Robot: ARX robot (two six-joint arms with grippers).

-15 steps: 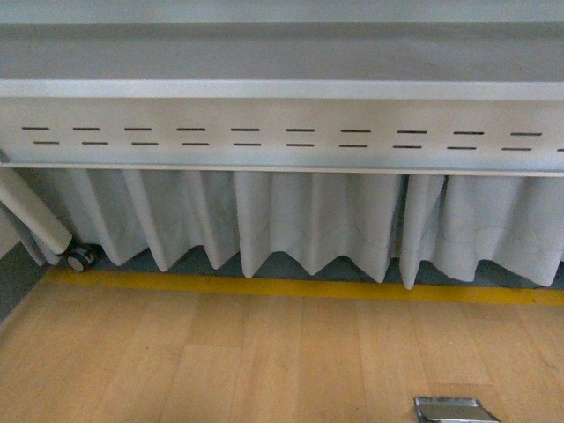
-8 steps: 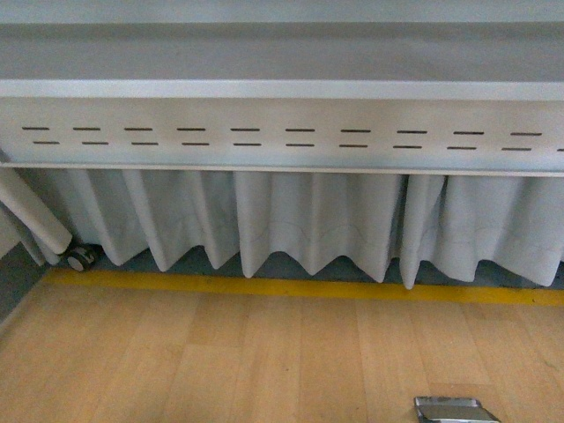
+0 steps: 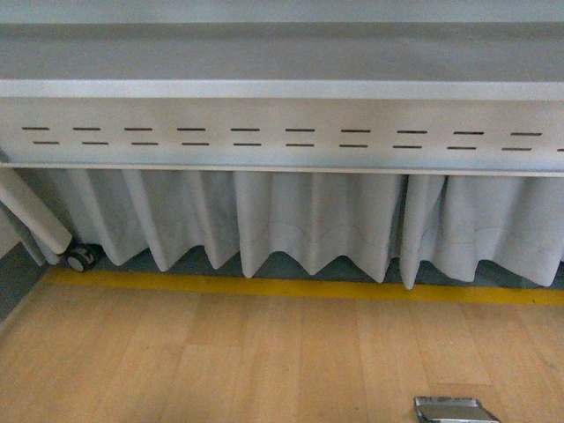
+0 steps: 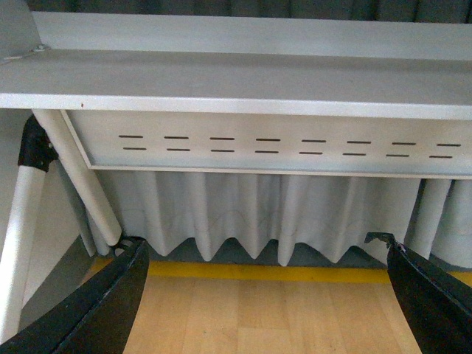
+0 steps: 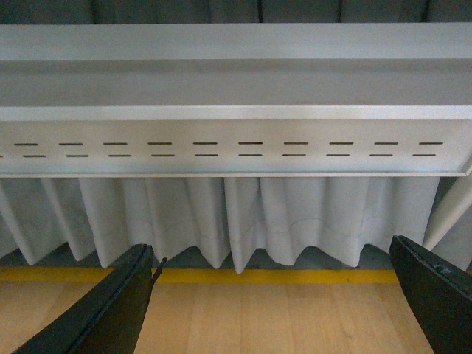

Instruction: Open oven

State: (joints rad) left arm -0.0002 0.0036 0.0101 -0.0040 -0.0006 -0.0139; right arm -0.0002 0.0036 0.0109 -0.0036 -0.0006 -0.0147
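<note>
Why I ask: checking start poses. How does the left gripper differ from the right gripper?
The left gripper views the slotted panel obliquely, the right gripper squarely. The left gripper sees the table leg plainly, the right gripper barely. Both are open, empty; no oven shows.

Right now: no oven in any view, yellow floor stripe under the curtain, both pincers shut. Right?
Wrong on the pincers: the wrist views show the left pincer and right pincer open, jaws wide apart, nothing between. The rest stands: no oven in any view, yellow floor stripe under the curtain.
</note>
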